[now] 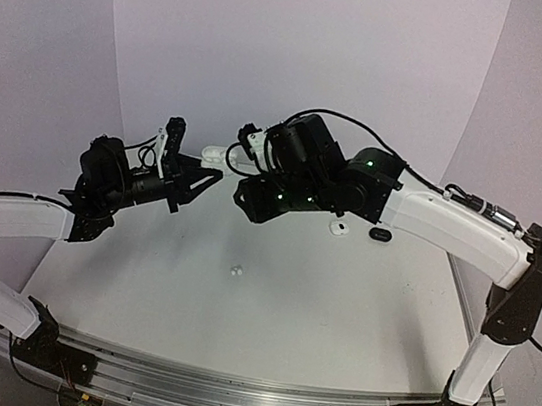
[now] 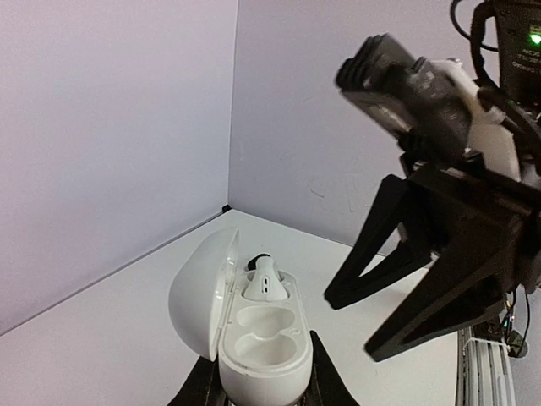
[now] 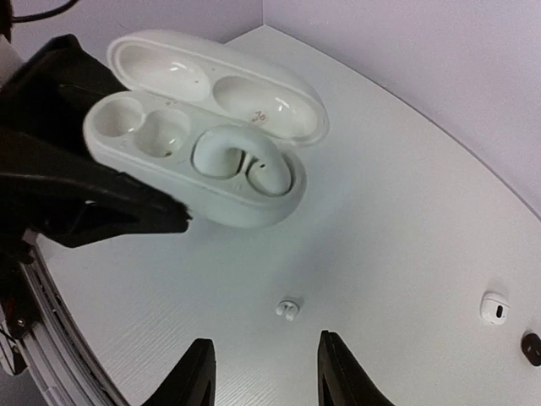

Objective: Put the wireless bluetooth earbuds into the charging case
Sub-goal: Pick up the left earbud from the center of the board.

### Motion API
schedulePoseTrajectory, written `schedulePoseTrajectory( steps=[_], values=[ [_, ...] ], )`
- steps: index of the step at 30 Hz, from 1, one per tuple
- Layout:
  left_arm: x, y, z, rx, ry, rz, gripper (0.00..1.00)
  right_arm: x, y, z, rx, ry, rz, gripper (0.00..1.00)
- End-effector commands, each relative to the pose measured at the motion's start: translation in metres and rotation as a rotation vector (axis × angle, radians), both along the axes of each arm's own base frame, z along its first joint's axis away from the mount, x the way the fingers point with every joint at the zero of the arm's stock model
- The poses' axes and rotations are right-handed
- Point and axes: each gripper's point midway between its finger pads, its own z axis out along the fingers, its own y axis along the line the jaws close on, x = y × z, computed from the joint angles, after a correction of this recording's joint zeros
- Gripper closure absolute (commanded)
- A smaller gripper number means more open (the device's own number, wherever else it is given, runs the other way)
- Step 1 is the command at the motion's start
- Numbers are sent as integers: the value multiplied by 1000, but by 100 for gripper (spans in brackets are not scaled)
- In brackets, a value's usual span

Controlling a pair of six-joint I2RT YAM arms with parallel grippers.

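Lying loose, the tiny, probably light and slippery bud is best pinched across its body by the spread right gripper.

A reddish marking inside the charging case is illegible.

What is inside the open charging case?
One white earbud sits in one half of the charging case; the other half's two wells are empty. The earbud covers its own wells.
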Motion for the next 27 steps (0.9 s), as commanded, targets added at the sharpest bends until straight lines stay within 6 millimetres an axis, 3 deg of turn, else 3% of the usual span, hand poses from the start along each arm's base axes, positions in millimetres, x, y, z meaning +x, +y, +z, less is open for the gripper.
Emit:
schedulePoseTrajectory(
  steps=[1, 10, 18, 23, 27],
  values=[
    [7, 16, 30, -69, 7, 64, 100, -10, 6, 47, 181, 48, 92, 54],
    [17, 54, 23, -53, 76, 206, 100, 40, -1, -45, 105, 239, -68, 54],
    [12, 70, 22, -49, 72, 251, 100, 70, 3, -155, -11, 433, -325, 58],
    [6, 70, 19, -52, 73, 231, 100, 83, 12, -194, -31, 478, -415, 60],
    [3, 70, 18, -55, 75, 219, 100, 81, 15, -218, -49, 527, -441, 66]
  ],
)
